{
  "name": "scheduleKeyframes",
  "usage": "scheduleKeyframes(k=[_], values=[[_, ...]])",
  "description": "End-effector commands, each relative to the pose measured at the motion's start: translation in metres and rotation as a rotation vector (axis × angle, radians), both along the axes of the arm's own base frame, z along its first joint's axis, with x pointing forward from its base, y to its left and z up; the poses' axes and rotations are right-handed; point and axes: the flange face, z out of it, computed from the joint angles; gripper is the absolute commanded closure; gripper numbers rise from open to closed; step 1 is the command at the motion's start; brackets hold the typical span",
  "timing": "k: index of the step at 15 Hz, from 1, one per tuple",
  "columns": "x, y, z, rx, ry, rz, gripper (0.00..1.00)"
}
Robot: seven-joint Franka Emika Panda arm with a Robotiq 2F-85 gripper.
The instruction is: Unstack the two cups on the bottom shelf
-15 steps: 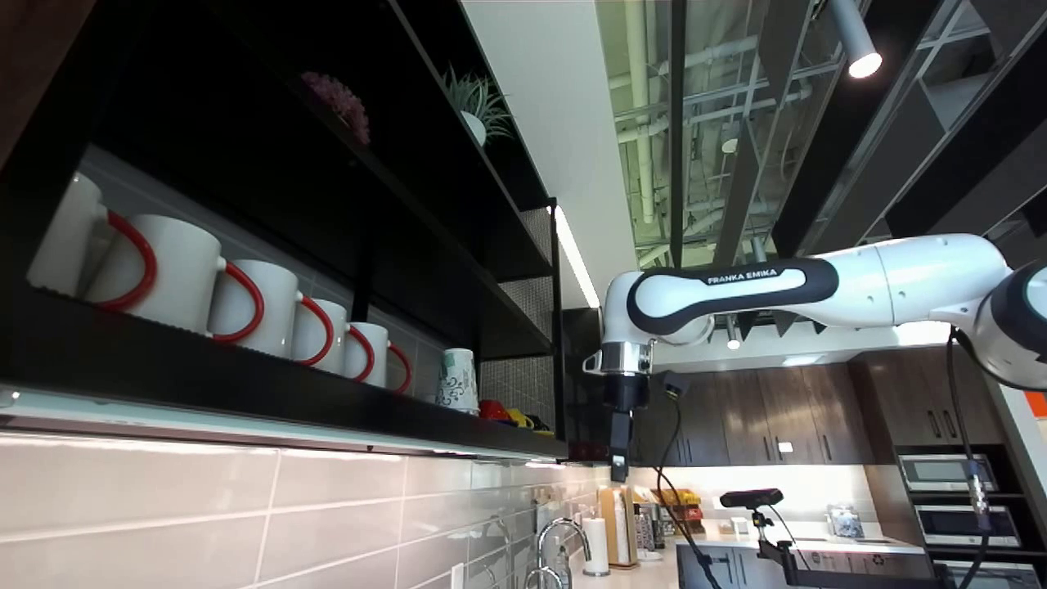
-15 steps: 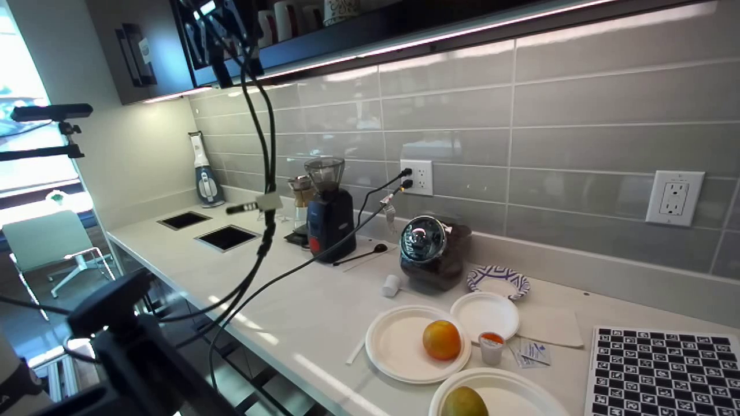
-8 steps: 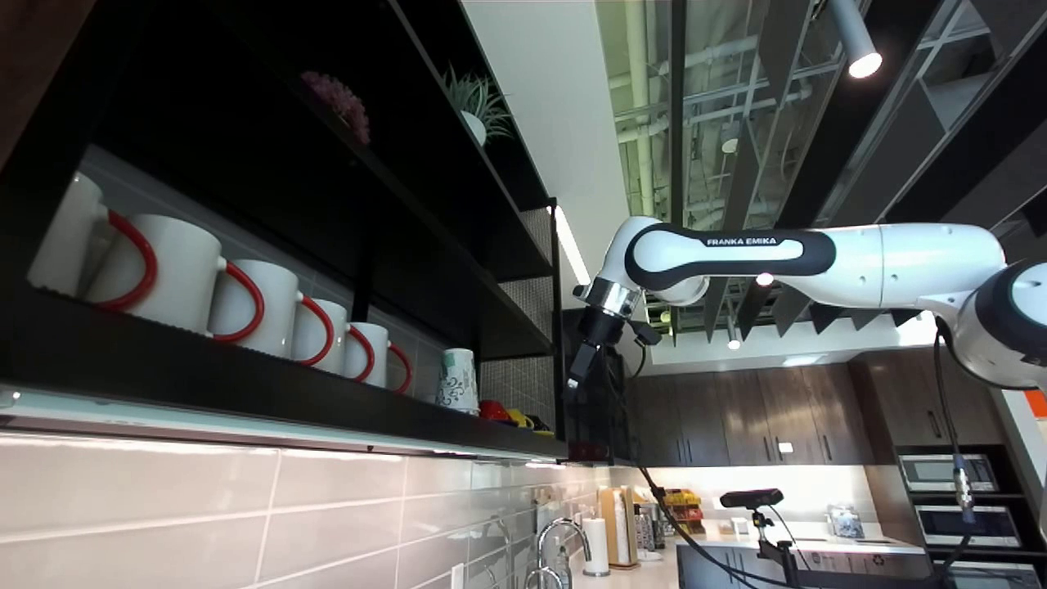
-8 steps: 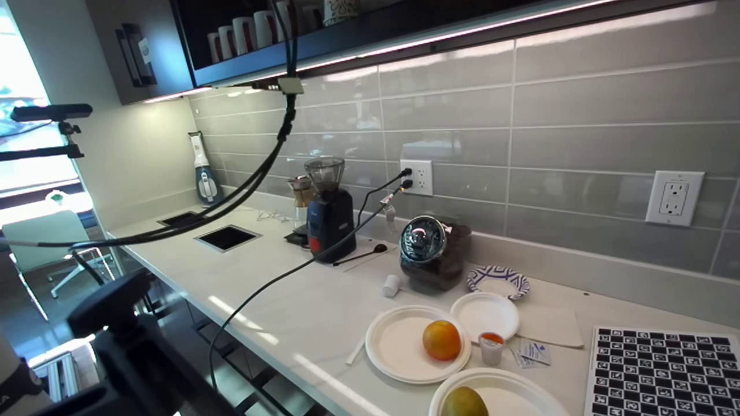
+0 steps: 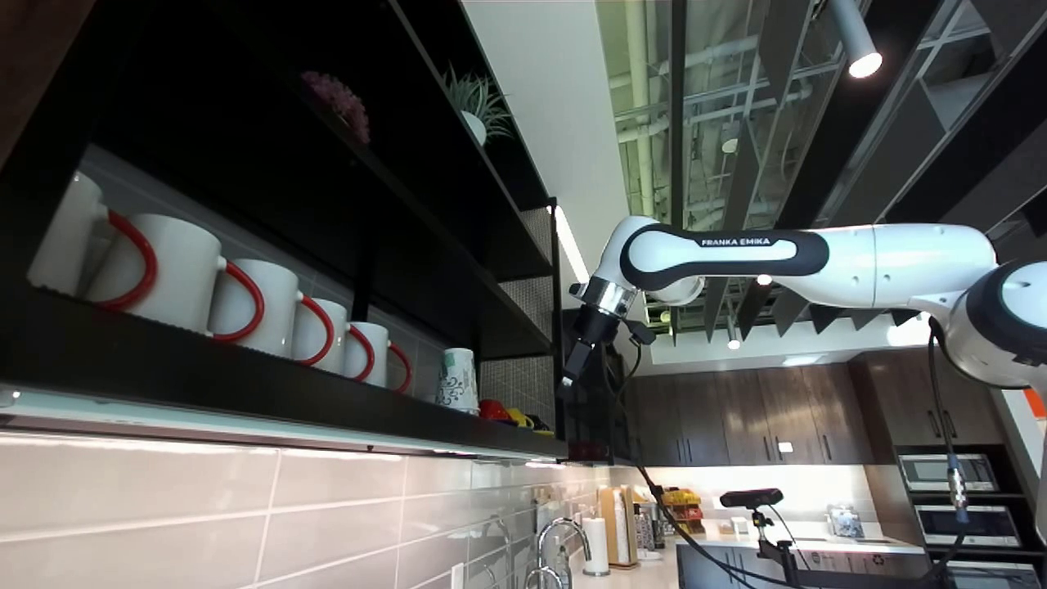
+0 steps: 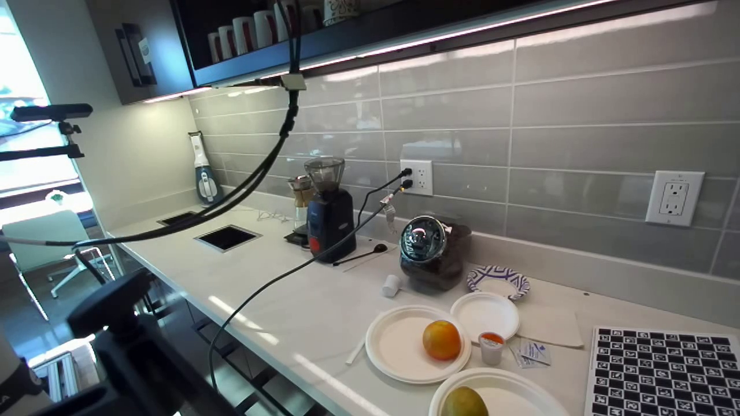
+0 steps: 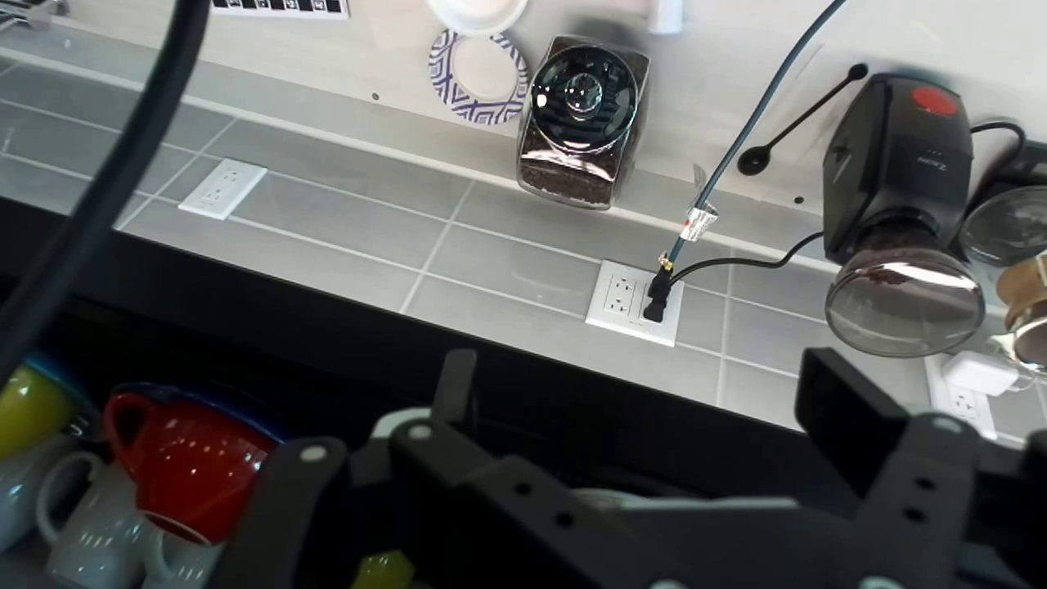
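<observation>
The two cups [image 5: 458, 380] are nested, pale with a dark scroll pattern, upright on the bottom shelf [image 5: 245, 378]. An exterior view shows only the lower part of the cups [image 6: 341, 10] above the shelf's front edge [image 6: 439, 28]. My gripper [image 5: 566, 382] is tilted down toward the shelf, to the right of the cups and apart from them. In the wrist view my gripper [image 7: 654, 393] is open, its fingers wide apart with nothing between them, over the shelf's black front board [image 7: 343, 327]. Pale rims show partly behind the fingers; I cannot tell whether they are the cups.
White mugs with red handles [image 5: 260, 307] stand in a row left of the cups. A red cup [image 7: 200, 466] and other coloured cups sit close to the gripper. A shelf board [image 5: 458, 278] is above. The arm's cables [image 6: 283, 124] hang over the counter [image 6: 324, 312].
The gripper has risen and swung toward the shelf, tilting from straight down to slanted, with only a slight further shift in the last half second. The hanging cables moved with it; the cups stayed put.
</observation>
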Motion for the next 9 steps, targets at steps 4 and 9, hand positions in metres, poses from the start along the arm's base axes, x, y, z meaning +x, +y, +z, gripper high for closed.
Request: scheduleKeyframes(k=[4, 9], values=[[0.012, -0.001, 0.016, 0.033, -0.135, -0.014, 0.0], [0.036, 0.003, 0.038, 0.175, -0.382, -0.041, 0.0]])
